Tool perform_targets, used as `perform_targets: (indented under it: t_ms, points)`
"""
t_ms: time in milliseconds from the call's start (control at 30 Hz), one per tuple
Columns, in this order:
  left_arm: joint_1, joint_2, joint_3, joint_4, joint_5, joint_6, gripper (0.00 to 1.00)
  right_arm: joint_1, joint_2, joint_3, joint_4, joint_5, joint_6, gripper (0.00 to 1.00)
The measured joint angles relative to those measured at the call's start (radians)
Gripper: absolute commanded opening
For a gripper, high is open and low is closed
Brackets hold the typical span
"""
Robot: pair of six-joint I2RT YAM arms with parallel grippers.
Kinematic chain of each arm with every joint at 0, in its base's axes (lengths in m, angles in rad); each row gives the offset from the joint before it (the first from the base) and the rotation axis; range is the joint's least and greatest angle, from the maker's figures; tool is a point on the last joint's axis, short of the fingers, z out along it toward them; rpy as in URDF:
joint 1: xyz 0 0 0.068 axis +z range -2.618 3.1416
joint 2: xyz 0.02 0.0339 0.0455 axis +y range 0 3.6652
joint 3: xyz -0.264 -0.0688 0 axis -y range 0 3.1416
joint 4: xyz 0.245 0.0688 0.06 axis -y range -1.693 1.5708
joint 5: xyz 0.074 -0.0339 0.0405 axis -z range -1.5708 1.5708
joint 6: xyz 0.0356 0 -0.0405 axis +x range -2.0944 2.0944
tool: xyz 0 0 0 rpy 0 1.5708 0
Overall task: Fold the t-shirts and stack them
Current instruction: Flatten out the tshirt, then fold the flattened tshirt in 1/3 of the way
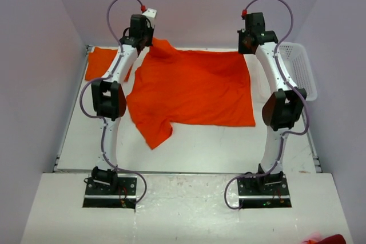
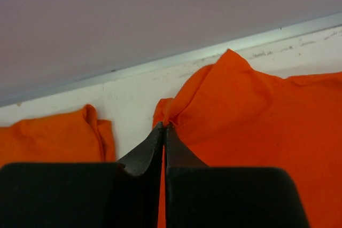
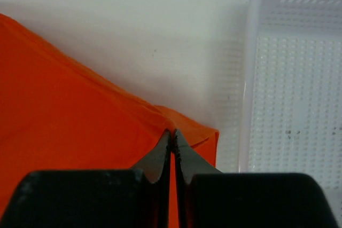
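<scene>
A bright orange t-shirt (image 1: 191, 90) lies spread over the middle of the table, one sleeve hanging toward the front left. My left gripper (image 1: 147, 39) is shut on its far left corner, with the cloth (image 2: 240, 100) pulled up into a peak at my closed fingertips (image 2: 164, 126). My right gripper (image 1: 247, 45) is shut on the far right corner (image 3: 203, 134), cloth pinched between the fingertips (image 3: 173, 133). A second orange t-shirt (image 1: 103, 64) lies folded at the far left of the table; it also shows in the left wrist view (image 2: 53, 137).
A white plastic lattice basket (image 1: 300, 70) stands at the far right, close to my right gripper; it also shows in the right wrist view (image 3: 294, 78). The back wall runs just behind both grippers. Something red (image 1: 329, 238) lies at the bottom right corner.
</scene>
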Motion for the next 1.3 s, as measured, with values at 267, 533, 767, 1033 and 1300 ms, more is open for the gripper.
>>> perform_targets:
  t_ms: [267, 533, 767, 1033, 1300]
  points:
    - [0.031, 0.000, -0.022, 0.177, 0.082, 0.024, 0.00, -0.042, 0.159, 0.115, 0.025, -0.049, -0.013, 0.00]
    - [0.023, 0.000, -0.083, 0.231, 0.179, 0.021, 0.00, -0.047, 0.280, 0.193, 0.027, -0.045, -0.015, 0.00]
    - [-0.032, -0.032, -0.238, 0.257, 0.193, 0.020, 0.00, -0.094, 0.293, 0.216, 0.076, -0.007, -0.031, 0.00]
    - [-0.073, -0.088, -0.326, 0.257, 0.171, 0.013, 0.00, -0.148, 0.312, 0.253, 0.138, 0.008, -0.090, 0.00]
    - [-0.070, -0.179, -0.343, 0.251, 0.113, 0.015, 0.00, -0.146, 0.344, 0.259, 0.162, -0.013, -0.116, 0.00]
